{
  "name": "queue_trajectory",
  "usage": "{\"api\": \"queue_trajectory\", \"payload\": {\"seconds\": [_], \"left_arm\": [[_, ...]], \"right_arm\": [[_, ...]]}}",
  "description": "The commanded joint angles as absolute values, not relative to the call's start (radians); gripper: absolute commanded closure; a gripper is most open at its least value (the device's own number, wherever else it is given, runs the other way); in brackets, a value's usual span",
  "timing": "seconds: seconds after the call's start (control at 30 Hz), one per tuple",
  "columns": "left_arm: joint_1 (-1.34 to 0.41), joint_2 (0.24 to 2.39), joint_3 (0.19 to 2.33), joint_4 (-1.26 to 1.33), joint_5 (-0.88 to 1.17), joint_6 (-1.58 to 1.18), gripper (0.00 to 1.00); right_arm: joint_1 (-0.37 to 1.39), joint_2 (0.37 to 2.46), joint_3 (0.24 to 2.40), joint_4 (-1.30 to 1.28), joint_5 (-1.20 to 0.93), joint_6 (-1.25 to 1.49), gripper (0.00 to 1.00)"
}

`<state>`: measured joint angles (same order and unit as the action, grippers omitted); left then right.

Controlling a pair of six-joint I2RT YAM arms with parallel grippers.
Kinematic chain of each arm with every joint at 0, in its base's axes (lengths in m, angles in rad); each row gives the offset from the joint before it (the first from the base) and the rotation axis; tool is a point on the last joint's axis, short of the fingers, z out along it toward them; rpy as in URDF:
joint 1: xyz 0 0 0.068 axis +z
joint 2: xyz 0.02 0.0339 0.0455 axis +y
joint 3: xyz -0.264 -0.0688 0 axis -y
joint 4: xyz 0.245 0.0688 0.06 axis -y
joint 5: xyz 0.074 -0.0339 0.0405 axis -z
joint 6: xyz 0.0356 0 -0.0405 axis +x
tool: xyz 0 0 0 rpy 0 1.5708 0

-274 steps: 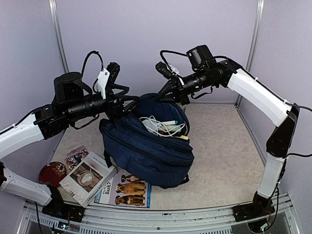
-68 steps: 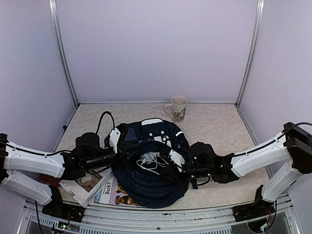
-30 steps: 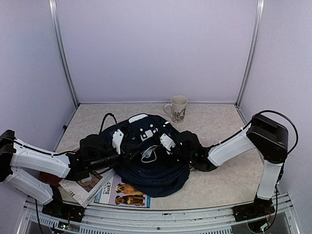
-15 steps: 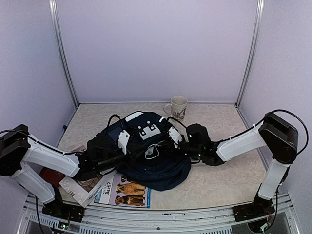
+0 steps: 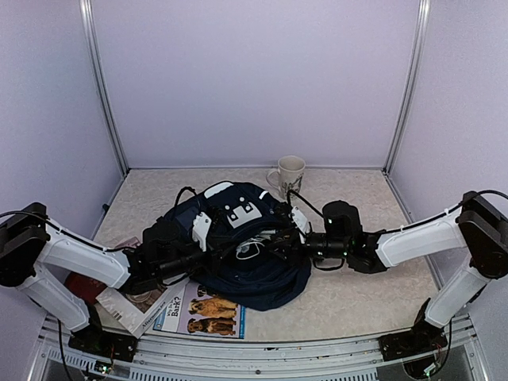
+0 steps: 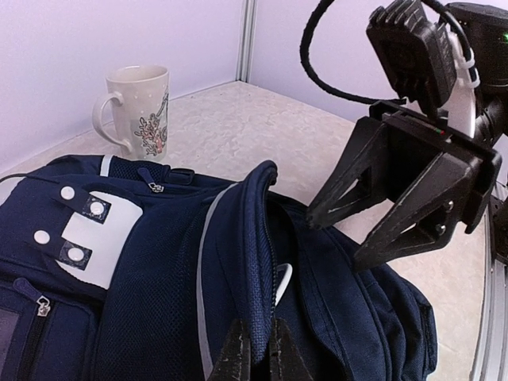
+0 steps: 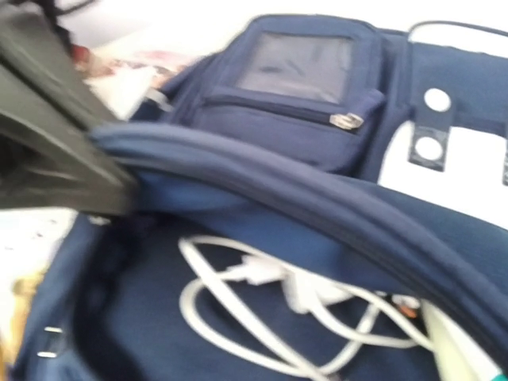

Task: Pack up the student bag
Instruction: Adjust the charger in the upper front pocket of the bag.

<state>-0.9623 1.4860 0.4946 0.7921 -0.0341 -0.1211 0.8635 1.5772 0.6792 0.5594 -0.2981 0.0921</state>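
The student bag (image 5: pixel 238 270), navy with a white patch (image 5: pixel 238 213), lies flat in the middle of the table, its main opening gaping. My left gripper (image 6: pixel 260 355) is shut on the zip edge of the opening and holds that edge raised. My right gripper (image 6: pixel 334 242) hovers just right of the opening, jaws spread with nothing between them; seen from above it is at the bag's right rim (image 5: pixel 275 240). A white cable (image 7: pixel 262 302) lies coiled inside the bag. The right wrist view is blurred and does not show its own fingers.
A floral mug (image 5: pixel 290 175) stands behind the bag near the back wall. A dog magazine (image 5: pixel 202 311), a booklet (image 5: pixel 139 298) and a red disc (image 5: pixel 79 286) lie at the front left, partly under the left arm. Enclosure walls close in on three sides.
My right gripper has opened and come down to the bag's right rim. The left gripper has closed on the zip edge; the bag has gone from standing upright to lying flat.
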Motion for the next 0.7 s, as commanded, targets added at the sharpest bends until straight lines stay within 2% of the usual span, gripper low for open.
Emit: {"api": "queue_trajectory", "payload": {"seconds": [0.0,0.13,0.33,0.53,0.67], "left_arm": [[-0.98,1.487,0.492,0.753,-0.093,-0.084,1.0],[-0.984,1.484,0.487,0.753,-0.088,-0.084,1.0],[-0.986,1.465,0.488,0.736,-0.096,-0.071,1.0],[-0.998,1.418,0.476,0.735,-0.12,-0.057,1.0],[-1.013,1.38,0.476,0.731,-0.138,-0.02,1.0]], "right_arm": [[0.861,1.53,0.653,0.537,-0.389,0.184,0.61],[0.862,1.545,0.615,0.604,-0.389,0.23,0.62],[0.862,1.646,0.711,0.631,-0.411,0.225,0.65],[0.85,1.75,0.762,0.67,-0.319,0.297,0.75],[0.836,1.83,0.789,0.755,-0.308,0.352,0.78]]}}
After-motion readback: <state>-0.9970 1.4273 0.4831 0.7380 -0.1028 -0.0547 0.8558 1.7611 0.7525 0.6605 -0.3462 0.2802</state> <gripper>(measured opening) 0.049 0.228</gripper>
